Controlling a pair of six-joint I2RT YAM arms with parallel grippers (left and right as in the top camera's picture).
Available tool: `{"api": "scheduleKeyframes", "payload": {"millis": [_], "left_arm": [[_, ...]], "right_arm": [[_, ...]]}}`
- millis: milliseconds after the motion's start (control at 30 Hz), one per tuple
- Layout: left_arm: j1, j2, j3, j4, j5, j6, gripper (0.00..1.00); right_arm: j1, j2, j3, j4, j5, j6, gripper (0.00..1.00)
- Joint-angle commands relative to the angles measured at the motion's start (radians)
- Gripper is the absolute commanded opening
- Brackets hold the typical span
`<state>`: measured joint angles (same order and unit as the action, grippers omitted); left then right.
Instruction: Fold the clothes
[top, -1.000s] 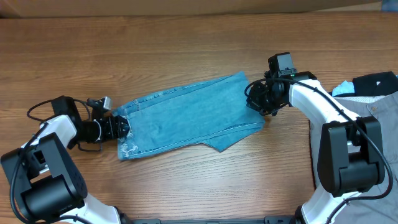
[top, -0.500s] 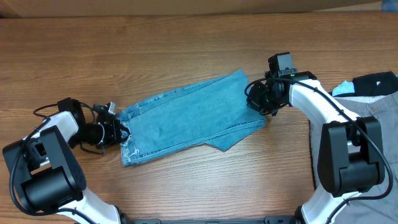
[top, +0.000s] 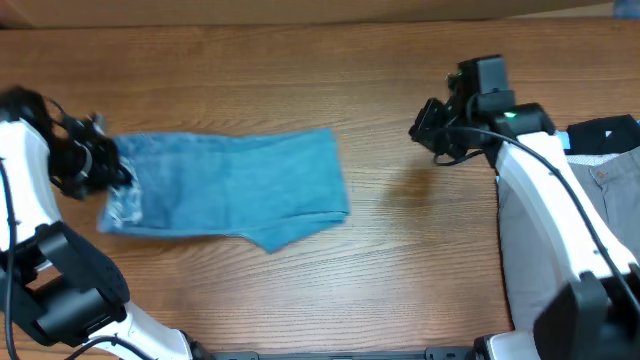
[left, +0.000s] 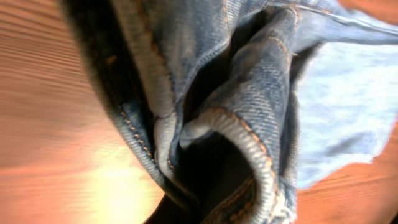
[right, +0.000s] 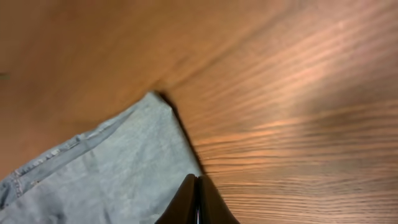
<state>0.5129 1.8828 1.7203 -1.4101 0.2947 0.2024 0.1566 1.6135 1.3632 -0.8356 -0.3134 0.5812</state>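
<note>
Denim jeans (top: 230, 185) lie lengthwise left-right (frayed end leftward), left gripper (top: 103, 172) pinching that end; right gripper (top: 420, 132) pressed together, empty.

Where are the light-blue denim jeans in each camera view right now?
Overhead: light-blue denim jeans lie left of centre.
Left wrist: the jeans fill most of the frame, bunched up close.
Right wrist: the jeans sit in the lower-left corner.
Shared landmark: the brown wooden table.

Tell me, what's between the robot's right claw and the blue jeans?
Only bare wooden table lies between the right gripper and the jeans. The overhead view shows that gap.
</note>
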Motion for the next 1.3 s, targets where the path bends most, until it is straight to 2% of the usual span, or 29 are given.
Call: {"api": "scheduleKeyframes", "payload": {"millis": [0,100,233,467,667,1033,1267], "left_arm": [[-0.034,-0.045,0.172,-0.05,-0.04,-0.063,0.04],[-0.09,-0.045,0.243,-0.067,-0.04,-0.116,0.04],[-0.192,-0.035,0.239,-0.047,-0.052,-0.203,0.04],[-0.409,0.021,0.237,-0.007,-0.215,-0.335,0.04],[-0.537,0.075,0.237,0.07,-0.22,-0.443,0.04],[-0.678,0.252,0.237,0.134,-0.189,-0.496,0.04],[-0.74,0.274,0.237,0.2,-0.179,-0.494,0.04]], "right_arm": [[-0.001,-0.053,0.021,-0.008,0.01,-0.008,0.04],[-0.001,-0.079,0.021,-0.01,0.01,-0.006,0.04],[-0.001,-0.093,0.021,-0.013,0.011,-0.006,0.04],[-0.001,-0.093,0.02,-0.043,0.032,-0.007,0.04],[-0.001,-0.093,0.02,-0.049,0.032,-0.01,0.04],[-0.001,-0.093,0.02,-0.064,0.033,-0.014,0.04],[-0.001,-0.093,0.02,-0.065,0.045,-0.014,0.04]]}}
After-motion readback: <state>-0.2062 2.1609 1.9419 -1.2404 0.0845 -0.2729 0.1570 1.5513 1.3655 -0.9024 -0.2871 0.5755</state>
